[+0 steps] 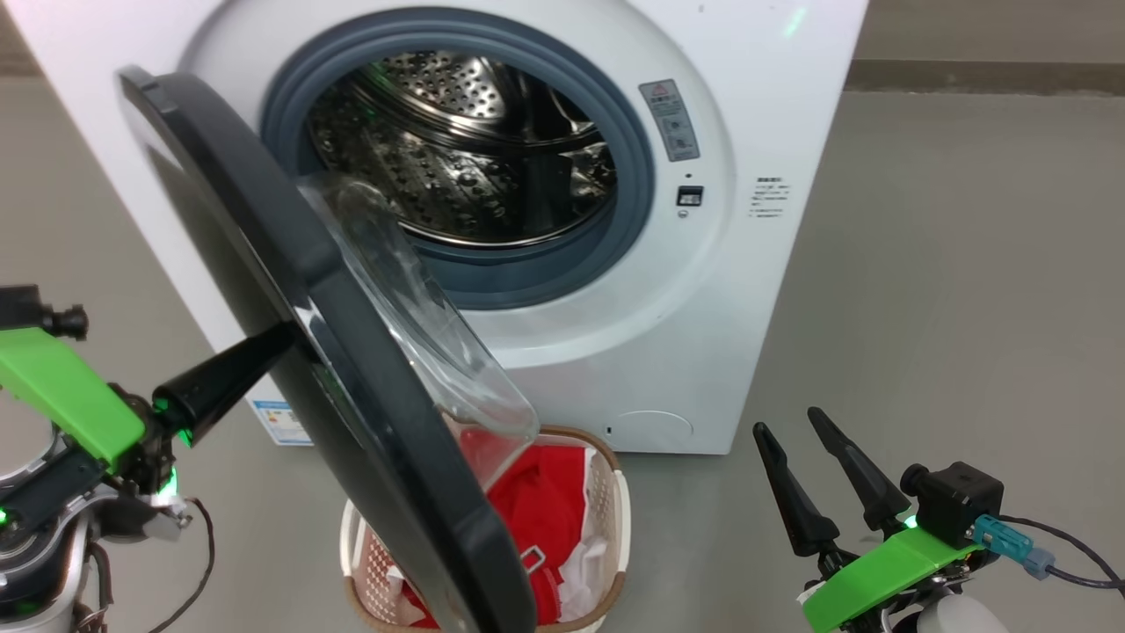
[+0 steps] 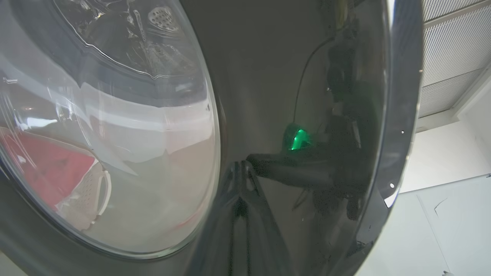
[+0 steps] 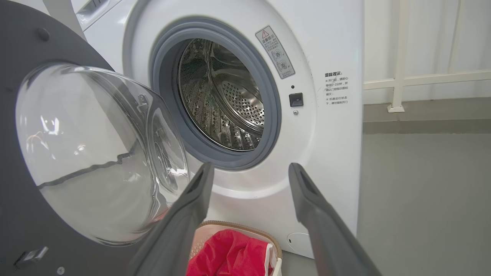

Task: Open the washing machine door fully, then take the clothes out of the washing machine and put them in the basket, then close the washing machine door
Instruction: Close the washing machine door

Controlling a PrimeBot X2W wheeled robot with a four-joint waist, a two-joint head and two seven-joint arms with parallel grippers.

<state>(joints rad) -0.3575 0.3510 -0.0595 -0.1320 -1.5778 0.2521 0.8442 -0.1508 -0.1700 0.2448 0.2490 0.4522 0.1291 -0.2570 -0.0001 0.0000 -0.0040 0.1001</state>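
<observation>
The white washing machine [image 1: 773, 105] [image 3: 339, 42] stands with its steel drum [image 1: 457, 149] [image 3: 226, 99] bare inside. Its black round door [image 1: 352, 396] [image 3: 23, 46] hangs swung out, partway open. My left gripper [image 1: 283, 338] [image 2: 239, 203] is shut, its tips pressed against the door's glossy outer face [image 2: 261, 76] beside the glass window. The red clothes [image 1: 545, 510] [image 3: 230, 253] lie in the cream basket [image 1: 619, 501] [image 3: 245, 227] on the floor in front of the machine, partly behind the door. My right gripper [image 1: 789, 424] [image 3: 251, 170] hangs open and empty at the lower right, pointing at the machine.
Grey floor [image 1: 967, 308] stretches to the right of the machine. A white railing and wall [image 3: 422, 76] stand behind it. The door's lower edge overhangs the basket's left side. A cable [image 1: 1072, 563] trails from my right wrist.
</observation>
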